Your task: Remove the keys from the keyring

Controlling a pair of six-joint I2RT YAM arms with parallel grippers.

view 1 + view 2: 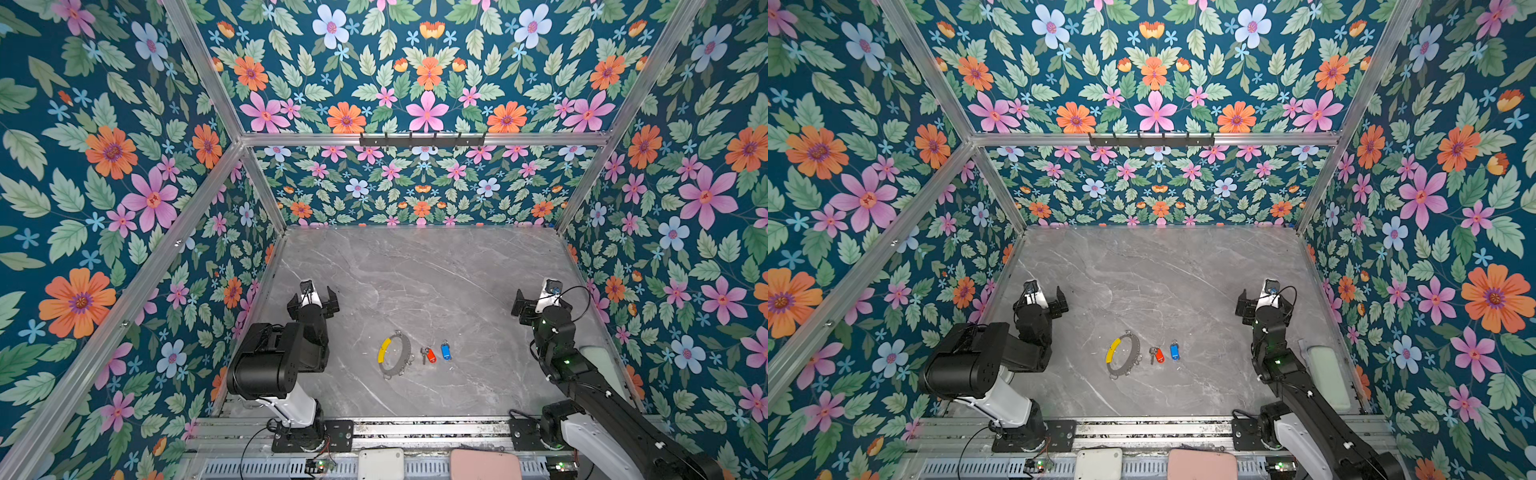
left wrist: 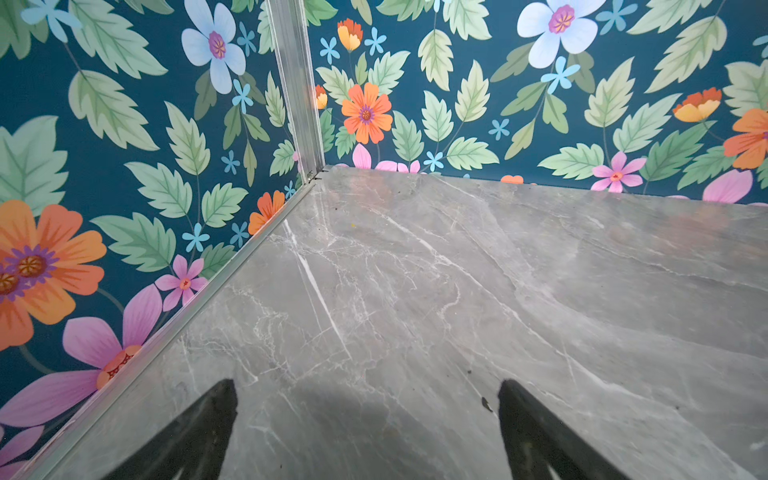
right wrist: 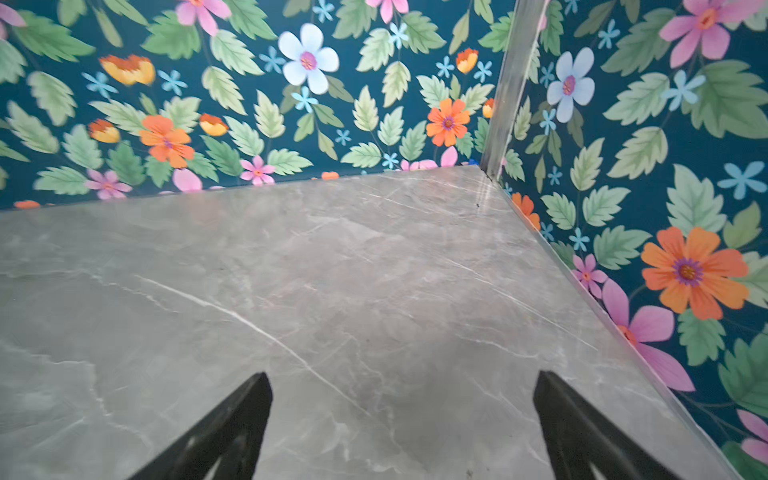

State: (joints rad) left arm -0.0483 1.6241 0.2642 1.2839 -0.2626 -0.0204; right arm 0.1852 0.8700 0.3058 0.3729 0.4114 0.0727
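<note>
The keyring, a thin grey hoop with a yellow sleeve, lies flat on the marble table near its front middle. Just right of it, apart from the hoop, lie the two keys: one with a red-orange tag and one with a blue tag. My left gripper stands open and empty behind and left of the ring. On the far right, my right gripper is open and empty too. Both wrist views show bare marble.
Floral walls with aluminium posts close in the table on three sides. A black hook rail hangs on the back frame. A white box and a pink pad sit at the front rail. A pale green pad lies along the right wall.
</note>
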